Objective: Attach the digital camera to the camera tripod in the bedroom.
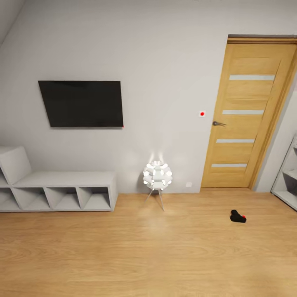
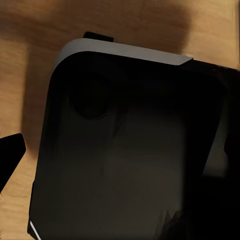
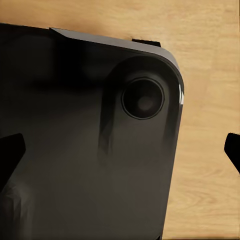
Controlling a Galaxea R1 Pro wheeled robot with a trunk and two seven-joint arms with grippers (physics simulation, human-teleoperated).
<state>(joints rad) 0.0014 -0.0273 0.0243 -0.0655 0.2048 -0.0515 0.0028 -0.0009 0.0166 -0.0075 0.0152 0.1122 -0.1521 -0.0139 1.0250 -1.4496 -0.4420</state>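
The digital camera (image 1: 238,216) lies on the floor before the wooden door (image 1: 247,115) — roll close, square up first; gripper states I can't tell.

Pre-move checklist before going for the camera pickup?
1. Digital camera located: ok, lying on the wood floor in front of the door.
2. Path to it: ok, bare floor between the robot and the camera in the head view.
3. Camera tripod located: not ok. The silver legs by the wall carry a glowing white floor lamp, not a tripod head.
4. Left gripper free: cannot tell; a single dark fingertip at the frame edge.
5. Right gripper free: ok, fingertips at opposite frame edges, nothing held between them, the robot's black base beneath.
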